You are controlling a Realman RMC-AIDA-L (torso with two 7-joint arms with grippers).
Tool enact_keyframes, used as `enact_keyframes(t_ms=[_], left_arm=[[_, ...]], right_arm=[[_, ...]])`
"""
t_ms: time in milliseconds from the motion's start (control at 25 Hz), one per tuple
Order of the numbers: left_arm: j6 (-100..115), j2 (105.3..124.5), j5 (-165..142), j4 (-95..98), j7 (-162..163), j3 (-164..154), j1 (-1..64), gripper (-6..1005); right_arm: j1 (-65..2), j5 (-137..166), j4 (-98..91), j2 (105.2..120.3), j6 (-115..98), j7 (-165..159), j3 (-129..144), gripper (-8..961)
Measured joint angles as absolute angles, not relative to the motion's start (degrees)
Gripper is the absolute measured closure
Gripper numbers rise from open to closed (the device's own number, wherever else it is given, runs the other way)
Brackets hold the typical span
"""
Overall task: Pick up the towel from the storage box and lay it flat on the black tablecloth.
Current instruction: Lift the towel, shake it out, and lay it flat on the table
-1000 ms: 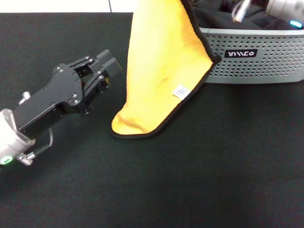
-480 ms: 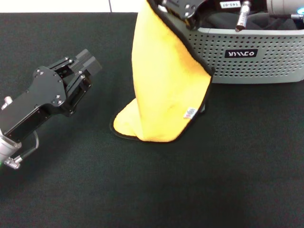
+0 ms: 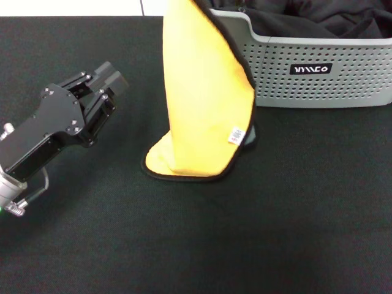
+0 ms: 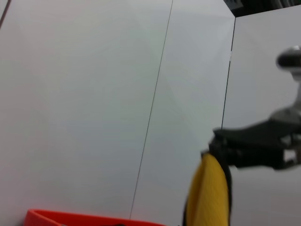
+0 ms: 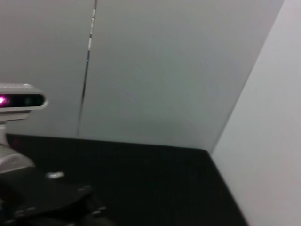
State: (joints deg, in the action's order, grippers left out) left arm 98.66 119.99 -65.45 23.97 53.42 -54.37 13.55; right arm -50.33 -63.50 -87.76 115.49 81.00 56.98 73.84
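Note:
The towel (image 3: 205,92) hangs yellow face forward from above the head view's top edge. Its lower end rests crumpled on the black tablecloth (image 3: 275,214), and its white label (image 3: 236,135) shows near the bottom right. In the left wrist view my right gripper (image 4: 217,153) is shut on the towel's top edge (image 4: 209,193); it is out of the head view. My left gripper (image 3: 109,75) is open and empty, well above the tablecloth to the left of the towel. The storage box (image 3: 331,86) stands at the back right, just behind the towel.
A dark black clothing bundle (image 3: 306,18) fills the storage box. An orange rim (image 4: 70,219) shows in the left wrist view. A pale wall stands behind the table.
The right gripper has moved out of the head view, shifting the towel a little left. The left gripper drew back to the left, then stayed still.

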Motion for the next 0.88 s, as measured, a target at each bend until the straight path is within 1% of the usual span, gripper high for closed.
enact_keyframes(t_ms=[200,320,440,560,640,760,880], left_arm=[[98.62,120.02,-65.71,22.43,52.79,-54.56,14.11,768],[98.57,120.03,-65.86,21.42,52.10,-54.65,14.20,768],[98.52,120.08,-66.83,20.50,51.44,-54.81,14.23,768],[98.52,120.26,-67.85,19.42,49.74,-55.08,14.59,768],[98.51,120.30,-68.05,17.56,48.47,-55.91,15.55,768],[98.62,120.35,-68.10,14.23,47.80,-58.24,17.49,768],[98.75,120.70,-67.71,11.16,46.05,-60.33,19.71,767]], right_arm=[[-60.34,-55.94,-82.77,115.26,87.15,54.45,66.13,944],[-64.48,-52.38,-79.43,115.22,88.11,54.37,63.63,944],[-66.30,-51.47,-79.19,115.22,86.64,55.52,62.78,944],[-66.66,-51.73,-79.30,115.29,85.81,56.35,62.16,944],[-66.94,-54.74,-78.88,115.47,82.48,59.42,59.73,944],[-67.00,-58.87,-77.36,115.20,79.91,61.67,58.48,944],[-66.81,-61.74,-76.21,115.26,78.14,64.01,57.69,944]])
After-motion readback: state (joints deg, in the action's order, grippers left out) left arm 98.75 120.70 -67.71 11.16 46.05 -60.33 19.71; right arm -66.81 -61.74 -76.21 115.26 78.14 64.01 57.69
